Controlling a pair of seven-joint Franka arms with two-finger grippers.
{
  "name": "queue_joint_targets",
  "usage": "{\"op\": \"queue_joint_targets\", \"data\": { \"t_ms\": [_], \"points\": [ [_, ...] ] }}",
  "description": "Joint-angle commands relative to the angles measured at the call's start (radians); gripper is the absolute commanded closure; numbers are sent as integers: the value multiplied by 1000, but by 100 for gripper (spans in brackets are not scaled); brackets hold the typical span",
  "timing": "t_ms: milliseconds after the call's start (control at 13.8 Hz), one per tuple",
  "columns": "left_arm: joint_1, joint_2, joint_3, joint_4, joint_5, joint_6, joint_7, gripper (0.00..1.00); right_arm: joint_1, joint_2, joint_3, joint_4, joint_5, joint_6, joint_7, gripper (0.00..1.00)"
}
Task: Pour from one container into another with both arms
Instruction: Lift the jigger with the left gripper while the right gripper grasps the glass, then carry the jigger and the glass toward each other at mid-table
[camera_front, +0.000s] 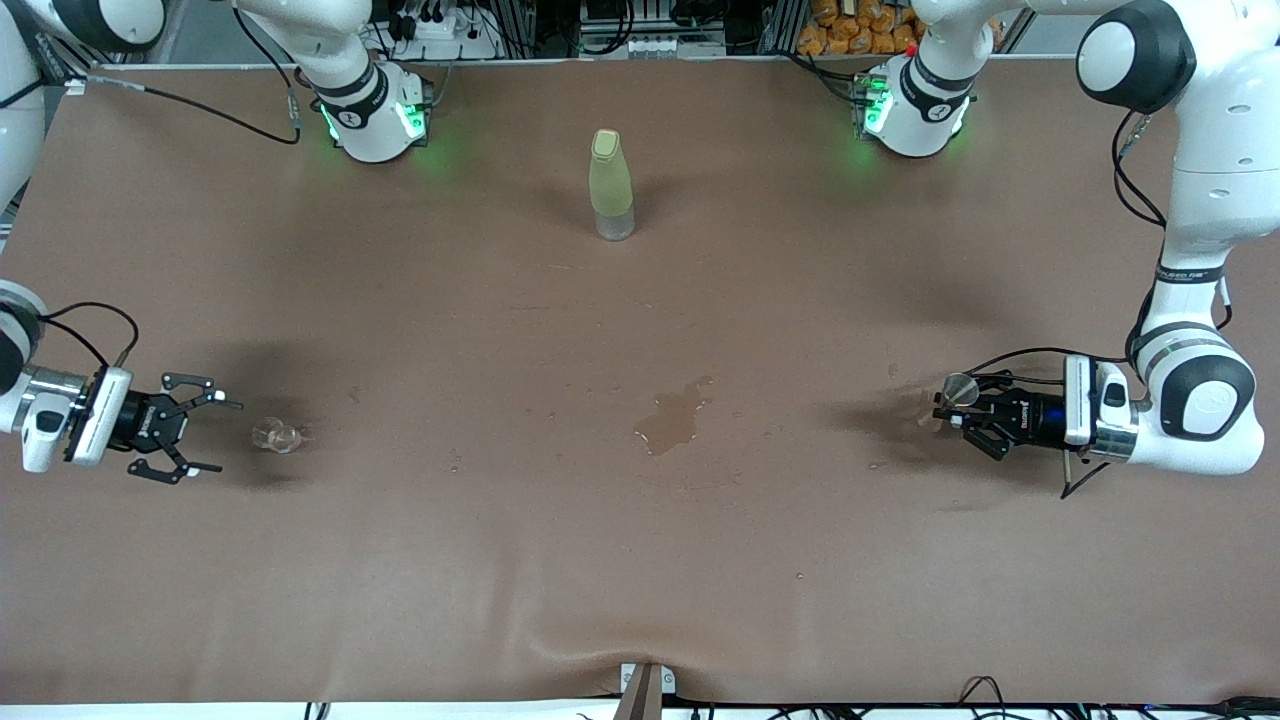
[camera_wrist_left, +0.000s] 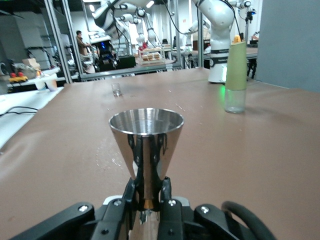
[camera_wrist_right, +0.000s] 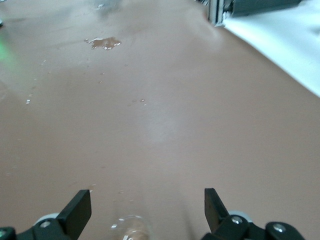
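Front view: my right gripper (camera_front: 205, 435) stands spread just beside the tiny clear glassy cup (camera_front: 276, 435) at the right arm's end of the brown table (camera_front: 640, 560), lined up to grasp.

Left wrist view: my left gripper (camera_wrist_left: 147, 202) pinches the polished silvery metal cone-shaped cup (camera_wrist_left: 146, 142) by its thin base, rim upward, ready to receive.

Right wrist view: the glassy cup (camera_wrist_right: 131, 226) sits between my parted fingers (camera_wrist_right: 77, 212), not yet gripped.

Yellow-green bottle (camera_front: 612, 184), puddle (camera_front: 673, 418), brown table (camera_front: 500, 560)
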Motion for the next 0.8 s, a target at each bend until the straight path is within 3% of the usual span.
{"op": "queue_joint_targets", "data": {
  "t_ms": [0,290,725],
  "points": [
    [-7,0,-2,-8,-66,4,14,100,-65,107,16,77,81,-64,-114,0],
    [-59,-8,-1,-8,-129,42,-4,100,-141,254,19,160,124,-183,-186,0],
    [-255,0,-1,-8,-306,209,-82,100,-130,348,19,167,209,-223,-272,0]
  ]
}}
